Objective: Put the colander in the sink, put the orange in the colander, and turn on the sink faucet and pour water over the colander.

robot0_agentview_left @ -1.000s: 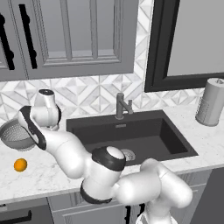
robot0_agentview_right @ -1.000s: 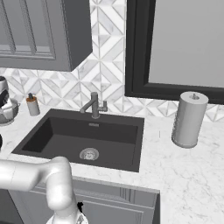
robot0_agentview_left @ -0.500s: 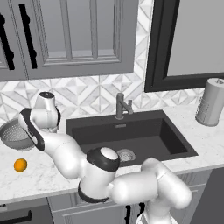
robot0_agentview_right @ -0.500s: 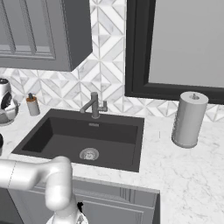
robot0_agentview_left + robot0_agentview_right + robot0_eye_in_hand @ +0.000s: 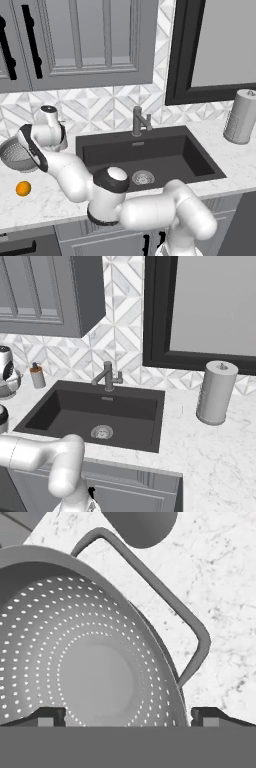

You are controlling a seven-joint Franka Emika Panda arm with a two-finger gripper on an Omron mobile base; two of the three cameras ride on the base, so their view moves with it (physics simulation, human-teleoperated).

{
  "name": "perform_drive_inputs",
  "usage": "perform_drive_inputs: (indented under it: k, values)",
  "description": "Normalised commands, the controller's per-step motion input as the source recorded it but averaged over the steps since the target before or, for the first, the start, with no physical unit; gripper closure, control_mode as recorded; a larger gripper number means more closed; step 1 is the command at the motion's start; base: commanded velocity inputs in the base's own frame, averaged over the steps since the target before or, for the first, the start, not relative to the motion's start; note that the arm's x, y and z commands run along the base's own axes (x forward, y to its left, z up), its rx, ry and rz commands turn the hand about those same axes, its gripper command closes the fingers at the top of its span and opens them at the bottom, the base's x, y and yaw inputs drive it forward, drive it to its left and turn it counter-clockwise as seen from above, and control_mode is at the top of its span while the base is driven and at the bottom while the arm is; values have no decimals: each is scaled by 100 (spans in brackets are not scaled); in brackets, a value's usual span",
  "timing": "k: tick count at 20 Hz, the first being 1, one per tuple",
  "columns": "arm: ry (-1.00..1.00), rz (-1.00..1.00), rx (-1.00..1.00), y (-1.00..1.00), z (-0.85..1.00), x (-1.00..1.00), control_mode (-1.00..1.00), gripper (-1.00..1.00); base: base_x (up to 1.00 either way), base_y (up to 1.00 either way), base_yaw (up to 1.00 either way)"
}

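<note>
A: Left of the sink [image 5: 150,155], on the marble counter [image 5: 45,200], the colander [image 5: 17,156] sits partly behind the arm's elbow, the orange [image 5: 23,188] nearby.

B: The gripper [image 5: 128,717] hangs above its bowl, fingers spread wide, seemingly holding nothing. Faucet [image 5: 139,120] behind the basin, paper towel roll [image 5: 215,392] well right.

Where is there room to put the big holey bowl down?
The sink is bare around its drain. Bare counter lies between sink and paper towel roll. The left end is crowded: colander, orange, and the robot's arm.
</note>
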Motion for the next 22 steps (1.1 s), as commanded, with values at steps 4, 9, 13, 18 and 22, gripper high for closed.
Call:
perform_drive_inputs:
  k: [4,9,13,18,22]
  values:
    - [0,0,-1,29,-30,0,-100,100,0,0,0]
    - [0,0,-2,12,-51,0,-100,100,0,0,0]
    - [0,0,-1,0,-50,-12,-100,100,0,0,0]
    - [0,-2,1,-1,-29,-33,-100,100,0,0,0]
    - [0,-6,7,-9,-8,-43,-100,100,0,0,0]
